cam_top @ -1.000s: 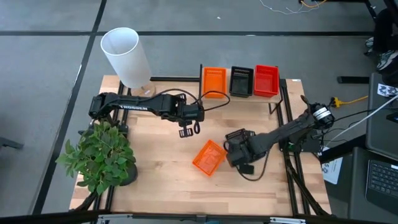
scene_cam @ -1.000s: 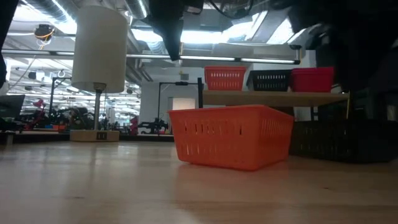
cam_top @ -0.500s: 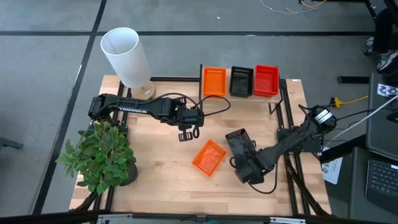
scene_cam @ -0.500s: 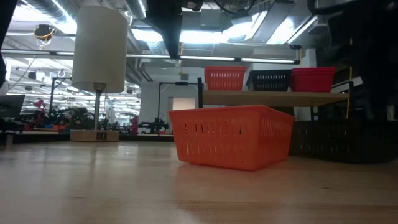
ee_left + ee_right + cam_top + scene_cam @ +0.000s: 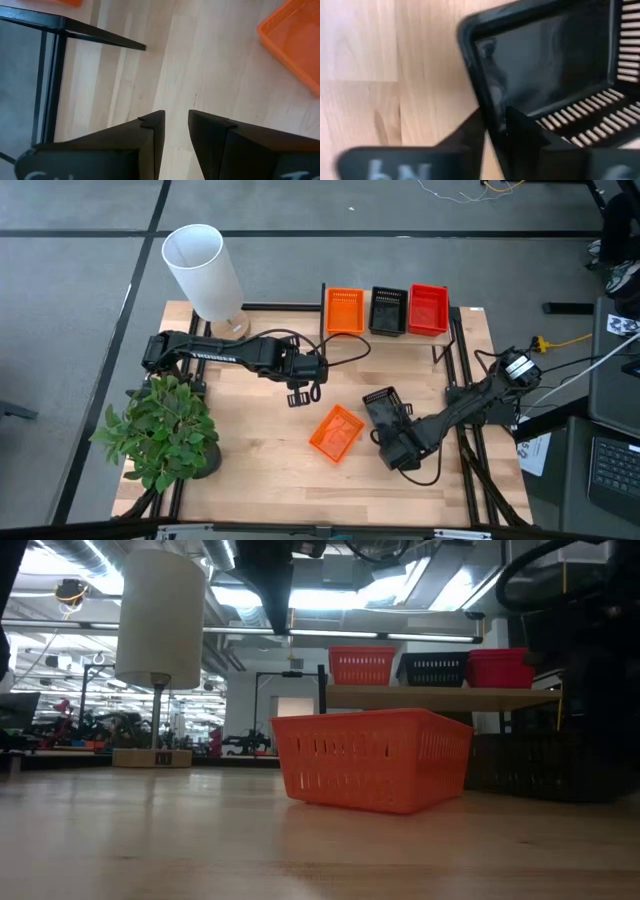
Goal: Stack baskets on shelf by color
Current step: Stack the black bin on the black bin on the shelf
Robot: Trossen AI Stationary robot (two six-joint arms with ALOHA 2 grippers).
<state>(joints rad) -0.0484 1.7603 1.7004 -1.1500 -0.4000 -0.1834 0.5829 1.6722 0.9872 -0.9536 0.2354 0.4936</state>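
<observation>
Black basket (image 5: 555,75) rim pinched by right fingers (image 5: 520,130); left fingers (image 5: 150,132) parted, empty.

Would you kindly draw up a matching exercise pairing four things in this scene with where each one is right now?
Things:
1. loose orange basket
2. red basket
3. right gripper
4. left gripper

Places:
A. astride the rim of a black basket
B. on the shelf, at its right end
C. above bare tabletop, holding nothing
D. on the tabletop, between the two arms

Pairs: 1-D, 2-B, 3-A, 4-C
</observation>
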